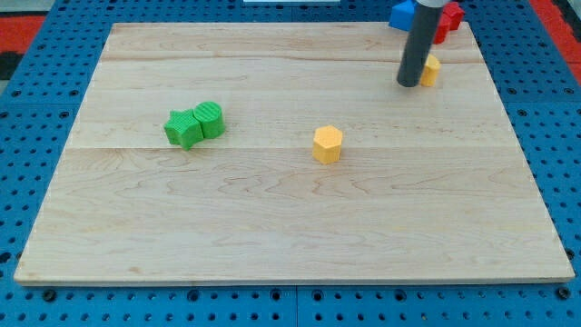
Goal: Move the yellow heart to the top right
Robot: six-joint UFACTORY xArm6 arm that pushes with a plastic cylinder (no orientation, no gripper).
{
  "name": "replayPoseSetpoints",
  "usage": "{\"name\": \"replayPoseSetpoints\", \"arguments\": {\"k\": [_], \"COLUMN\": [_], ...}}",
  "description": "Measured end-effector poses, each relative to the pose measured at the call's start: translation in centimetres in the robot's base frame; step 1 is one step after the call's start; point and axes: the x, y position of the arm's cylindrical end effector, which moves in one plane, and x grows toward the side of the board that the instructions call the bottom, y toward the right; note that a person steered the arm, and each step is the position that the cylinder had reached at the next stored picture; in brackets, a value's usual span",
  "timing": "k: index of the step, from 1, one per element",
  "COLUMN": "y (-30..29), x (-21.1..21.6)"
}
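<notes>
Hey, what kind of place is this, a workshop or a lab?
Probably a robotics lab bench: a wooden board on a blue pegboard base, small coloured blocks such as a yellow hexagon, and my tip.

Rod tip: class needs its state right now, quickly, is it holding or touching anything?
My tip: no jaws, holds nothing; it sits against the view's left side of the yellow heart, near the board's top right.

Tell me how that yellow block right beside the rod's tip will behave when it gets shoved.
The yellow block, partly hidden behind my tip, looks small and squat, so it probably slides rather than tips. Its flat base on the smooth wooden board suggests little resistance. Pushed off-centre by so narrow a rod, it may well rotate and slip sideways off my tip.
</notes>
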Motion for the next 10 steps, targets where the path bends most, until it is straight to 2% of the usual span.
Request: {"name": "replayPoseSetpoints", "arguments": {"k": [1,2,3,4,5,7,8,10], "y": [0.9,2.2,2.2,2.4,2.4,5.7,6.7,6.6], "x": [-2.1,-0.5,3.5,4.8,2.8,-5.2,-6.3,0.6]}}
